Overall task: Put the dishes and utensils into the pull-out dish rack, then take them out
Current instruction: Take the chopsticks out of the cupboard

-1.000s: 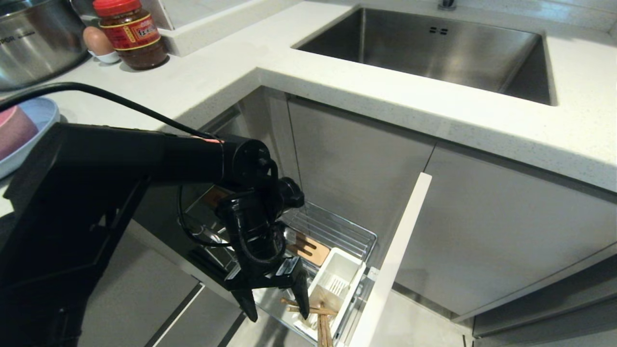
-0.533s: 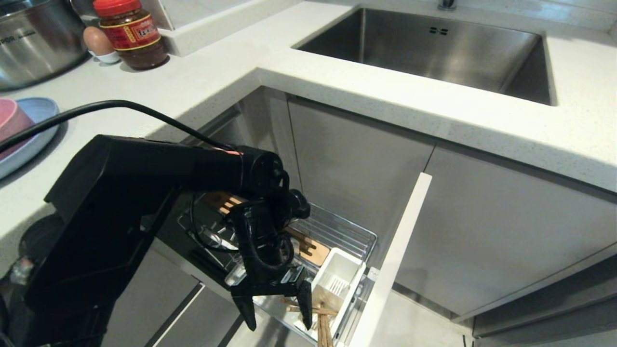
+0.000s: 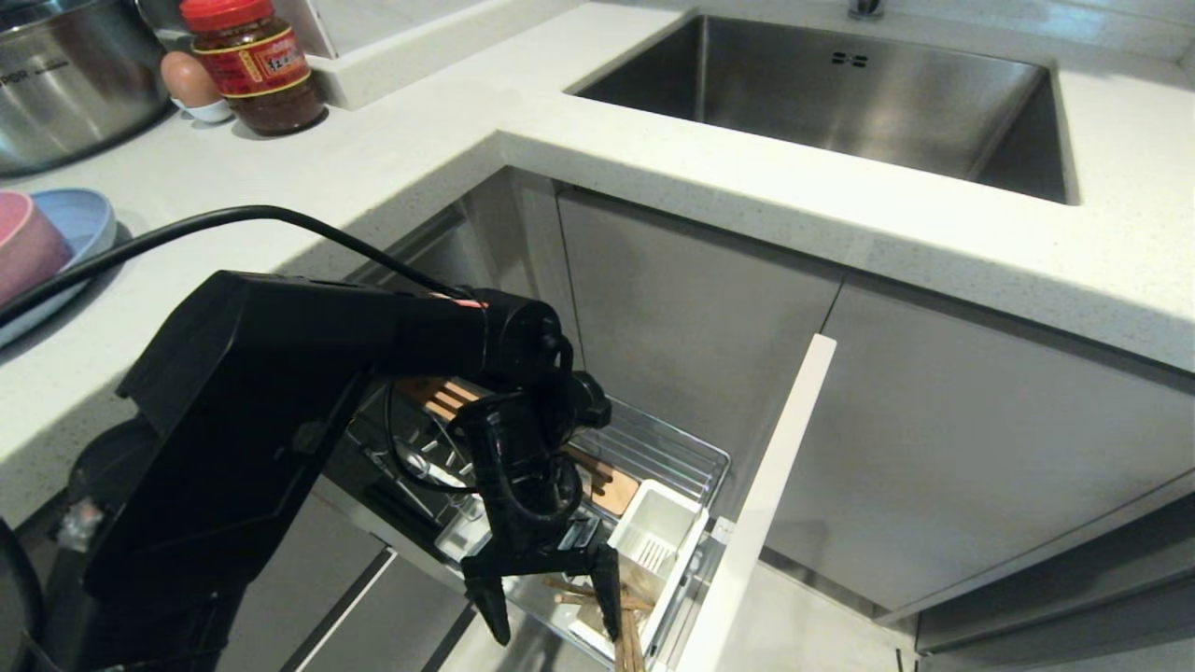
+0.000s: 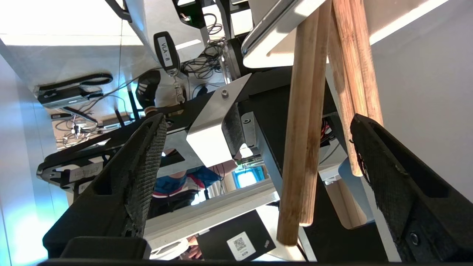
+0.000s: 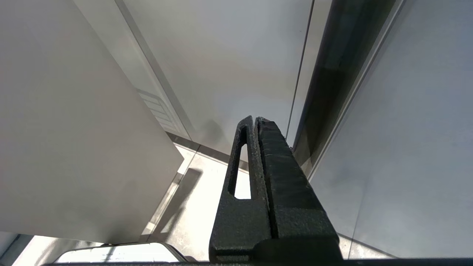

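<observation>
Head view: left gripper (image 3: 551,605) hangs low over the front end of the pull-out dish rack (image 3: 653,439), jaws spread wide and pointing down, nothing held. Chopsticks (image 3: 624,627) stand in the white utensil cup (image 3: 653,541) at the rack's front corner, tips crossing, just beside the right-hand finger. Plate (image 3: 84,224) and pink bowl (image 3: 28,247) sit together on the tabletop (image 3: 448,121) at far left, the bowl on the plate. Fork not found in any view.

Left wrist view: the chopsticks (image 4: 306,147) run between the two fingers (image 4: 144,177), nearer one of them, apparently clear of both pads; contact on the near side is hard to rule out from this angle.

Right gripper (image 5: 264,184): jaws pressed together, empty, parked facing cabinet fronts.

Handling judgement:
- Chopsticks are light, stiff, thin wood; smooth and round enough to roll or scissor apart under a pinch.
- Best taken as a pair, across the upper shafts where the two lie closest, not at the splayed ends.
- Little squeeze needed; the risk is one stick slipping out, or catching the cup wall on the lift.
- Plate and bowl look rigid and breakable, heavier; take each by the rim.
</observation>
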Controlling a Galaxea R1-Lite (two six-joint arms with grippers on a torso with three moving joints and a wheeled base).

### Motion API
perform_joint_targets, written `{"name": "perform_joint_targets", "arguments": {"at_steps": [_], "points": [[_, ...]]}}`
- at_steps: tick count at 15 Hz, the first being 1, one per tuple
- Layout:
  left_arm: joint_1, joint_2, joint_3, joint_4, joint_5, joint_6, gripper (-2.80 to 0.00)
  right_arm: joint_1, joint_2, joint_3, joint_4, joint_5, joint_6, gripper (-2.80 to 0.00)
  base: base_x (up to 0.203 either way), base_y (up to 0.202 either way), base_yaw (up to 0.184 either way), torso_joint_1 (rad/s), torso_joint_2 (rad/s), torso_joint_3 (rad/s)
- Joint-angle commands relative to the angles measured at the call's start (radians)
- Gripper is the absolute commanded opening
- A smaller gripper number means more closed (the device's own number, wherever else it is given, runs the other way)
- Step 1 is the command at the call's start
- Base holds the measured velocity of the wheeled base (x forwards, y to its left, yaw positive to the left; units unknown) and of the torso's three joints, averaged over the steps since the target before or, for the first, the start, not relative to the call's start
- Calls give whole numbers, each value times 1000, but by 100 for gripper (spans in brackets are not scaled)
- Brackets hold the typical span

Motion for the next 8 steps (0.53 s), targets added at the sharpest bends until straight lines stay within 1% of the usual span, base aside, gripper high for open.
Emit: {"name": "perform_joint_targets", "arguments": {"at_steps": [1,4,6,8], "points": [[0,7,-4,8,-3,-2,0,0,-4,0,0,0,1,-280,0,0,0,0,0,0],[0,13,-8,0,-6,-4,0,0,-4,0,0,0,1,-280,0,0,0,0,0,0],[0,15,-17,3,-37,-4,0,0,-4,0,0,0,1,-280,0,0,0,0,0,0],[0,19,-18,1,-38,-4,0,0,-4,0,0,0,1,-280,0,0,0,0,0,0]]}}
